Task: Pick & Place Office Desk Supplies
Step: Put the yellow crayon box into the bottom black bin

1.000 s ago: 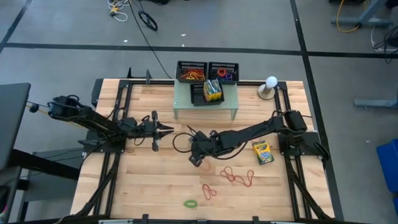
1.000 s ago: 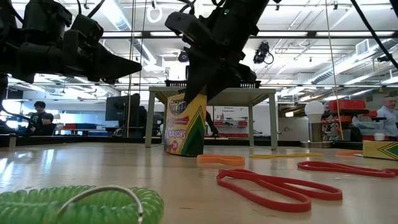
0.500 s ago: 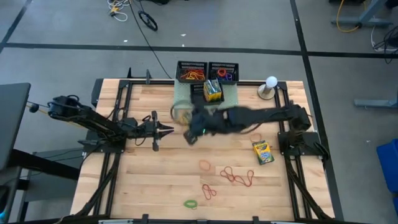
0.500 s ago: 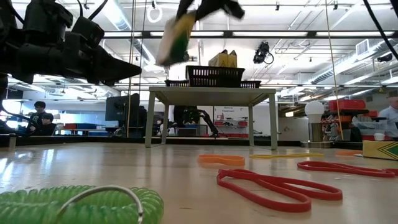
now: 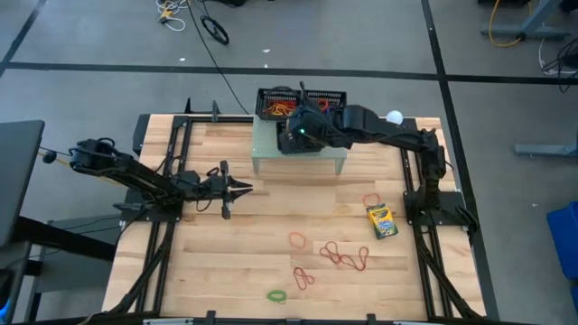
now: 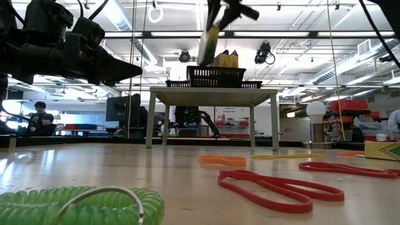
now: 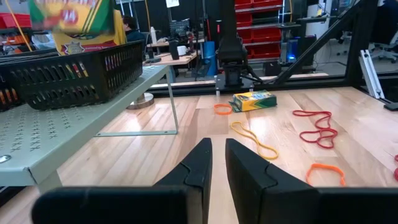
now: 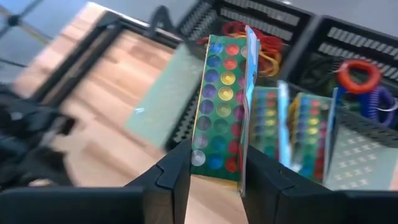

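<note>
My right gripper (image 5: 298,134) is over the front black mesh tray (image 6: 215,76) on the pale green riser (image 5: 271,155), shut on a yellow-and-green crayon box (image 8: 224,112). In the low view that box (image 6: 209,40) hangs tilted just above the tray rim. Other crayon boxes (image 6: 226,59) stand in the tray. One more crayon box (image 5: 381,220) lies flat on the table at the right. Rubber-band loops, red (image 5: 343,255) and orange (image 5: 276,295), and a green coiled cord lie on the near part of the table. My left gripper (image 5: 237,188) hovers over the table's left middle, shut and holding nothing. My right gripper pinches the crayon box between its two fingers (image 8: 177,171), one on each side of the end nearest the wrist (image 8: 214,165). The dotted face shows between them. The fingers come from above, slanting toward the far edge. The box is lifted clear and tilted, its free end over the tray.
Two more black mesh trays (image 5: 278,101) with rubber bands and coiled cords sit on the riser behind the front tray. A white ball-shaped lamp (image 5: 394,119) stands at the far right. Another orange band (image 5: 371,199) lies near the flat box. Bare wood lies between the arms.
My right gripper has lifted the crayon box from where it stood upright on the table's middle and swung it up and toward the far edge. The box is now clear of the table, tilted above the tray on the riser. The gripper has stayed shut on it.
</note>
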You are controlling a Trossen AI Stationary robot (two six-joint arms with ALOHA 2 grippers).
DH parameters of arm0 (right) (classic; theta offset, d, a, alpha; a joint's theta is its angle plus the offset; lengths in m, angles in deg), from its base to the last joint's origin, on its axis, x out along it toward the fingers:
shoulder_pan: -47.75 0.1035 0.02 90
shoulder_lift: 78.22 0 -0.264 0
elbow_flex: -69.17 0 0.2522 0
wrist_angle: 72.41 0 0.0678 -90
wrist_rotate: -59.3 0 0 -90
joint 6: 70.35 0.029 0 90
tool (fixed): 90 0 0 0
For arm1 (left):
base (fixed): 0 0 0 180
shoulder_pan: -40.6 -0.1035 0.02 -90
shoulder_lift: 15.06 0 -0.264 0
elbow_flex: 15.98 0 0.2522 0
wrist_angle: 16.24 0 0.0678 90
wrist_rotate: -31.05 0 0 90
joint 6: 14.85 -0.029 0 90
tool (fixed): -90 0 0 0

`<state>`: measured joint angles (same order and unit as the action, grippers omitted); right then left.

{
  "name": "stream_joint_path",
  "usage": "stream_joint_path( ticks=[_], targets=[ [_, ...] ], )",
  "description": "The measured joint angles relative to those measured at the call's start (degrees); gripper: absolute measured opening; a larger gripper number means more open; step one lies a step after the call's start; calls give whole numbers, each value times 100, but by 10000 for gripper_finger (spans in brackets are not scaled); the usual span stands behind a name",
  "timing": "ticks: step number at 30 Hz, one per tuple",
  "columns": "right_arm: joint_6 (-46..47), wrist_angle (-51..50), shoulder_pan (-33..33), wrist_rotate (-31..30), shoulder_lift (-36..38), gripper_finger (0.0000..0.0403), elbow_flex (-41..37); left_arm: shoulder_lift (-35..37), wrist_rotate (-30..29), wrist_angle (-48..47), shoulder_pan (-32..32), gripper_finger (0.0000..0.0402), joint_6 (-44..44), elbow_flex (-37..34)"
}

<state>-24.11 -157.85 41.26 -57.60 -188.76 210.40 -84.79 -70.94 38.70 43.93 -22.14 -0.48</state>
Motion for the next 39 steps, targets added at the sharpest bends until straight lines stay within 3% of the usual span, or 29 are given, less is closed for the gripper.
stream_joint_path(
  ticks=[27, 39],
  targets=[
    [-182, 90, -248, 51, -274, 122, -350, 0, 0, -9, 2, 51, 70, 0],
    [-319, 116, -253, 50, -350, 166, -348, 0, 2, -52, 2, 51, 73, 0]
  ],
)
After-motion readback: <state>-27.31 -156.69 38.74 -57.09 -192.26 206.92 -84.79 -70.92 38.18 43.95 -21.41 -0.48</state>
